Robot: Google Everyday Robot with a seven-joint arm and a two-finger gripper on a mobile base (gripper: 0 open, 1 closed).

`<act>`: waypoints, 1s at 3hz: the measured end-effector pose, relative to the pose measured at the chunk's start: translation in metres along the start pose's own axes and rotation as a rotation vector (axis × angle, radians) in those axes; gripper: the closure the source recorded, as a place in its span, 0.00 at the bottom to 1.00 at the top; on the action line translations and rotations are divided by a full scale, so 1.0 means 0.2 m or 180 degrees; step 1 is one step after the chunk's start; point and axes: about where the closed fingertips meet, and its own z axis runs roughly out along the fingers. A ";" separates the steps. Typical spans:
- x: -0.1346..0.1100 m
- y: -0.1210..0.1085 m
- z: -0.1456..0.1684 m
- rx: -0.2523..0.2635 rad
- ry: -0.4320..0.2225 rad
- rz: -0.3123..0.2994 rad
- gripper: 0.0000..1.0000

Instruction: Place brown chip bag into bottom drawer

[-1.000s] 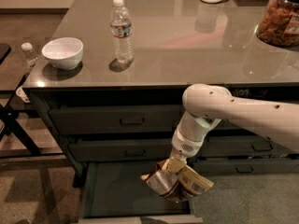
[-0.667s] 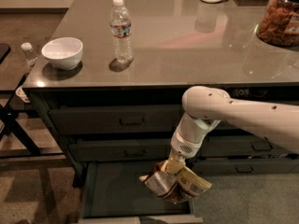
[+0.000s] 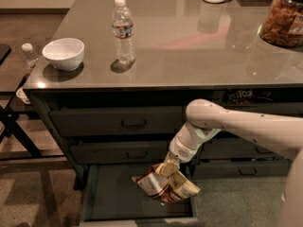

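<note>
The white arm (image 3: 246,126) reaches in from the right across the bench's (image 3: 189,56) front, bends at its elbow and angles down and left. Its tool (image 3: 168,167) points downward, low before the bench, pinching the top edge of the brown chip bag (image 3: 163,187). The bag hangs tilted over the right part of the bottom drawer (image 3: 109,200), which stands pulled out at the bench's foot, left column. Whether the bag touches the drawer floor I cannot tell. Above it, 2 handled drawers (image 3: 118,122) are shut. On the bench's top stand 1 water bottle (image 3: 123,30) and 1 white bowl (image 3: 63,54) toward the left end, and 1 jar (image 3: 284,18) of brown snacks at the right edge. 1 small bottle (image 3: 29,55) sits off the bench's left end.
</note>
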 end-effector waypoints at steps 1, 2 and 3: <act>-0.02 -0.09 0.14 -0.0172 -0.0036 -0.0006 1.00; -0.02 -0.10 0.16 -0.0202 -0.0042 0.0000 1.00; -0.01 -0.13 0.25 -0.0319 -0.0219 0.0052 1.00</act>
